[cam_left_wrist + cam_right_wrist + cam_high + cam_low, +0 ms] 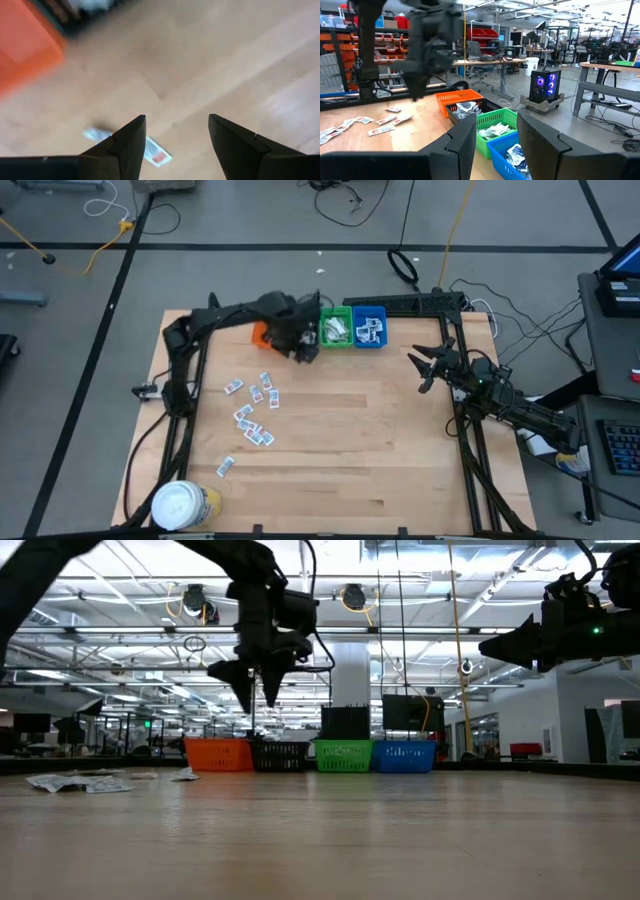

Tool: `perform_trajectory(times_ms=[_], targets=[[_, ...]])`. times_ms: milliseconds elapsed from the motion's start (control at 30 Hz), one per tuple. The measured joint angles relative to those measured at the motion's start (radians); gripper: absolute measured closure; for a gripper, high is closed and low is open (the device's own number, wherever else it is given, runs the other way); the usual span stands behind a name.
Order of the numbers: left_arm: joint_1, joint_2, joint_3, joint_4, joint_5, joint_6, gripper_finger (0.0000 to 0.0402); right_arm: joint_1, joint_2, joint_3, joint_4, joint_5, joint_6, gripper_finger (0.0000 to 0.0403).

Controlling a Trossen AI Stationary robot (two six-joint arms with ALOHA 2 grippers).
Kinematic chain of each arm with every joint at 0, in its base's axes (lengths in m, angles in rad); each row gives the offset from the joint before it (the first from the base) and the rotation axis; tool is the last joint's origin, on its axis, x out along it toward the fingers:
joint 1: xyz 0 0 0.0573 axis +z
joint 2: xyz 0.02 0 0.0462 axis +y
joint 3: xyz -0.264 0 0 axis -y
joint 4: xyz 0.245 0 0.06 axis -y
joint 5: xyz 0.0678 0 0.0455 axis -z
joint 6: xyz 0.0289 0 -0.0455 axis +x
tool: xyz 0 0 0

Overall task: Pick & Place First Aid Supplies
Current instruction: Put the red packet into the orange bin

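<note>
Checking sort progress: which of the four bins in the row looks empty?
The orange bin, at the row's left end. The black, green and blue bins each show white packets inside.

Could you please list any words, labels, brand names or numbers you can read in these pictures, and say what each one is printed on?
No text can be read in any view.
Packets on the table: dark and blue print, too small to read.
Packet near the left end effector: a red mark, blurred.
Yellow tub: no legible label.
Bins: no lettering visible.
</note>
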Motion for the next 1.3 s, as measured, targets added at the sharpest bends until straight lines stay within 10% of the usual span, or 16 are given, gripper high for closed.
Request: perform_trajectory(times_ms=[567, 1300], targets=[[-0.229, -0.312, -0.501, 0.147, -0.010, -0.502, 0.0147, 0.000, 0.000, 0.000, 0.000, 0.000, 0.000, 0.0264], [-0.263, -0.167, -0.653, 0.416, -0.092, -0.559, 0.0190, 0.000, 0.000, 0.000, 0.000, 0.000, 0.000, 0.0264]])
